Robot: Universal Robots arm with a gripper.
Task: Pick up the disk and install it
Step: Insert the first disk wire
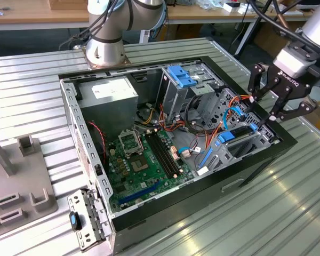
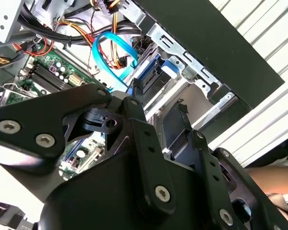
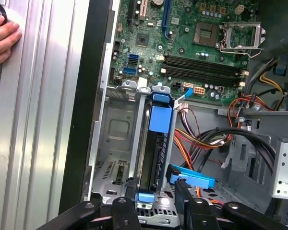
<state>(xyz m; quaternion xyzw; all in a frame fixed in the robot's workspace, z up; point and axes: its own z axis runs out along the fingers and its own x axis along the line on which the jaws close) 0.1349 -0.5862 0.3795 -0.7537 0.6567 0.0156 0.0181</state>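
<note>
Hand point(image 1: 265, 106) spread, empty, just above disk point(image 3: 159, 120) seated on edge in drive bay point(image 3: 114, 139)

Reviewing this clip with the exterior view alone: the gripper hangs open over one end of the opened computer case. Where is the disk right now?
Observer: In the first wrist view the disk stands on edge in the drive cage, between two metal rails, with its blue carrier towards the camera.
Operator: Is the gripper clamping it?
Observer: No. The gripper is open. In the first wrist view its fingertips sit on either side of the disk's near end. I cannot tell whether they touch it.
Operator: Anything else beside the case?
Observer: A person's hand is on the ribbed table, next to the computer case.
</note>
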